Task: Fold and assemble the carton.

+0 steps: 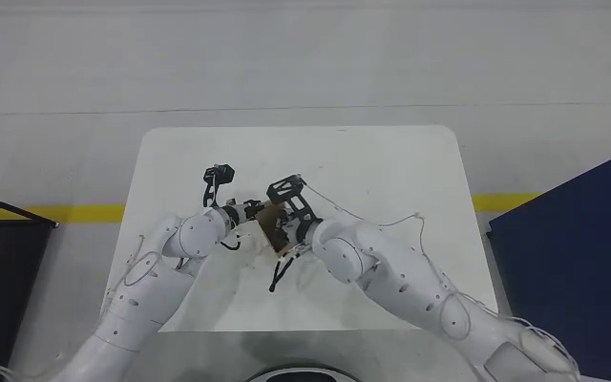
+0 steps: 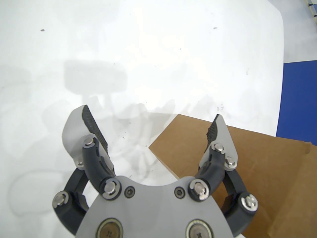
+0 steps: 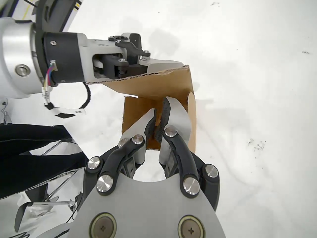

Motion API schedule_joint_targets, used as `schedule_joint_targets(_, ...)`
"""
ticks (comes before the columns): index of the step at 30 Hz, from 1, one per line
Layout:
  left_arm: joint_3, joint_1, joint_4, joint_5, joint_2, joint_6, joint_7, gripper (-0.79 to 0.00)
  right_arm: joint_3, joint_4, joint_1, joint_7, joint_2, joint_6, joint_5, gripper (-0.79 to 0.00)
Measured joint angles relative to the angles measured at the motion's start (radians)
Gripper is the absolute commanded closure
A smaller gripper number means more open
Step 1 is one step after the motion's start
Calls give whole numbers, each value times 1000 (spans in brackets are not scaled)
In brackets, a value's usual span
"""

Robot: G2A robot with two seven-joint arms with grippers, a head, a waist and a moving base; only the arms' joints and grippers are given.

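Note:
A small brown carton [image 1: 272, 222] stands partly folded in the middle of the white table [image 1: 382, 172]. My right gripper [image 3: 159, 118] is nearly shut between the side walls of the carton [image 3: 153, 87], with no wall between its fingers. My left gripper [image 2: 151, 115] is open; one of its fingers [image 2: 218, 132] lies over a flat brown flap of the carton [image 2: 247, 164], the other over bare table. In the right wrist view the left gripper [image 3: 148, 63] rests at the raised flap's torn upper edge. In the top view both grippers meet at the carton, the left gripper [image 1: 250, 212] beside the right gripper [image 1: 282, 234].
A blue panel [image 1: 563, 248] stands off the table's right side and a dark object [image 1: 19, 267] off its left. A black cable loop with a tag [image 3: 74, 110] hangs from the left wrist. Bare table lies beyond the carton.

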State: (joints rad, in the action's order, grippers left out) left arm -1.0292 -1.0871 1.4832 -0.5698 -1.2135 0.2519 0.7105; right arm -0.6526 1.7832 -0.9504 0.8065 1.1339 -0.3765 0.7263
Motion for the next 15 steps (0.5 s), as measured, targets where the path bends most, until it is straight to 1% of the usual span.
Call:
schedule_joint_targets(8,0,0,0,0,0,0,0,-785,44,2,39,94,38,-123,19,0)
schedule_joint_targets(15,0,0,0,0,0,0,0,-785,100,-31,102,169,83,-244,66,0)
